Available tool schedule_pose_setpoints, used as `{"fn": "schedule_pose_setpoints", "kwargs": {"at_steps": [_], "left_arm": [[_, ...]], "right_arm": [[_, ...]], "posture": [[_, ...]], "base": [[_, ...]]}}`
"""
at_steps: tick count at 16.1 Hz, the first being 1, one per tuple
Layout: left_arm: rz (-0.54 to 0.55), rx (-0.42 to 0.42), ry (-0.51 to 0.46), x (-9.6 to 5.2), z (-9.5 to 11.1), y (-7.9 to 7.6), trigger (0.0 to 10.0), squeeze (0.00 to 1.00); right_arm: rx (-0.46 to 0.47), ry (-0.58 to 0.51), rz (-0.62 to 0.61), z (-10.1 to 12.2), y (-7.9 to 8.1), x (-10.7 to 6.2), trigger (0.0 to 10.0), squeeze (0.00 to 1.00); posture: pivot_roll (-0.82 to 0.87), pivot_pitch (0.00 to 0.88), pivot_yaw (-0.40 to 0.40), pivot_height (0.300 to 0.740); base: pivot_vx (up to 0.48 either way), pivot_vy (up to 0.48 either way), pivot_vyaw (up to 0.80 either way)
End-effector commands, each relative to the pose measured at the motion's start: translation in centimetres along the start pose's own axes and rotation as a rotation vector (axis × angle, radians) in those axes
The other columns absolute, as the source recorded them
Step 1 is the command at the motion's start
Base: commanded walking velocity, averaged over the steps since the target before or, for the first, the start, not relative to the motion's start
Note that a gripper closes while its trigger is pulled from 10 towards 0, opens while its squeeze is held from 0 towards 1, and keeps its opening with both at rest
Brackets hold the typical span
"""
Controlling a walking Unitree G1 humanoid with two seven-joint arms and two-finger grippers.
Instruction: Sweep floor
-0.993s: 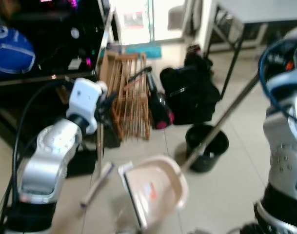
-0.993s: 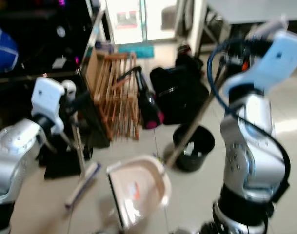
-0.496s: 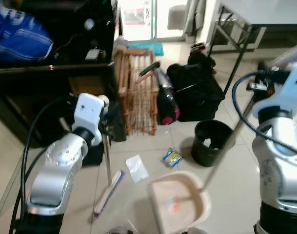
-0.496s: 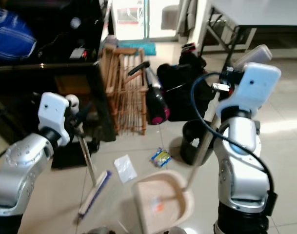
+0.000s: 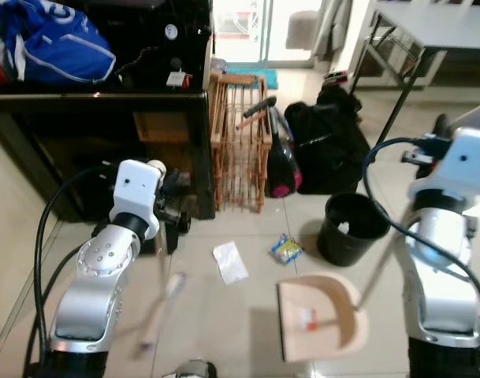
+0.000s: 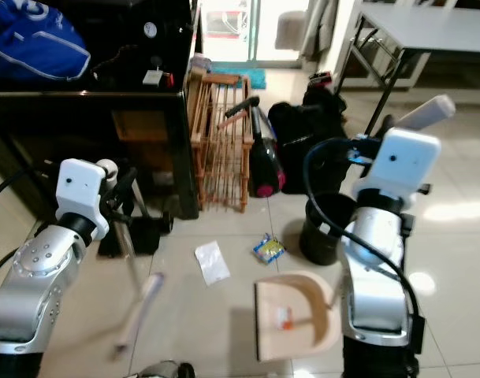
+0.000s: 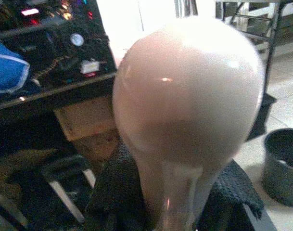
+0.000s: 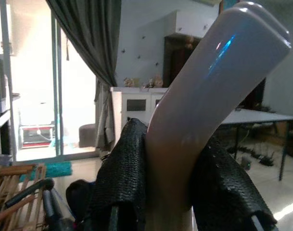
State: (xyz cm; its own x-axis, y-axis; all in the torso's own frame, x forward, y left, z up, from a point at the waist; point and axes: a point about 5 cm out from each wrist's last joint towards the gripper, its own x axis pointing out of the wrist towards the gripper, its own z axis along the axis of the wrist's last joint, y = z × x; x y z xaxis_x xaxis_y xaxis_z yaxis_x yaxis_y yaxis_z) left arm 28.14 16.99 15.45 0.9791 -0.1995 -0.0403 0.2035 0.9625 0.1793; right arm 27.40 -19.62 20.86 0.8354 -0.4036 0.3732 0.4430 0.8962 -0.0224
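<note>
left gripper (image 7: 170, 202) clenched on the broom handle (image 7: 184, 96); brush head (image 6: 137, 311) on the floor at 7 o'clock. right gripper (image 8: 168, 192) grips the dustpan handle (image 8: 209, 82). both light, stiff; hold high.

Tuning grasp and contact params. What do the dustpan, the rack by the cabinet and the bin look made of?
Dustpan: likely smooth moulded plastic, beige, with a soft sheen and rounded walls.
Rack: apparently wood or bamboo, warm brown slats, matte.
Bin: probably black plastic with a thin round rim; metal can't be ruled out.
</note>
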Motion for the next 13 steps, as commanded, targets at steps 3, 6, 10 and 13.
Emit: {"fn": "schedule_pose_setpoints", "kwargs": {"at_steps": [3,6,10,13], "left_arm": [[-0.011,0.003,-0.036,0.3,0.5,-0.5,10.0,0.0],[0.0,-0.022,-0.029,0.1,0.2,-0.7,10.0,0.0],[0.006,-0.007,-0.048,-0.3,0.1,-0.8,10.0,0.0],[-0.004,-0.002,-0.079,0.0,0.6,-0.7,10.0,0.0]], "right_arm": [[0.013,0.026,-0.009,-1.1,-0.2,-0.4,10.0,0.0],[0.017,0.072,0.024,-2.2,0.2,-0.6,10.0,0.0],[0.042,0.093,0.048,-3.0,0.4,-1.0,10.0,0.0],[0.093,0.117,0.058,-3.3,0.5,-1.0,10.0,0.0]], "posture": [[-0.05,0.091,-0.004,0.74],[-0.05,0.088,-0.013,0.74],[-0.04,0.08,-0.02,0.74],[-0.04,0.072,-0.019,0.74]], "base": [[0.0,0.0,0.0],[0.0,0.0,0.0],[0.0,0.0,0.0],[0.0,0.0,0.0]]}}
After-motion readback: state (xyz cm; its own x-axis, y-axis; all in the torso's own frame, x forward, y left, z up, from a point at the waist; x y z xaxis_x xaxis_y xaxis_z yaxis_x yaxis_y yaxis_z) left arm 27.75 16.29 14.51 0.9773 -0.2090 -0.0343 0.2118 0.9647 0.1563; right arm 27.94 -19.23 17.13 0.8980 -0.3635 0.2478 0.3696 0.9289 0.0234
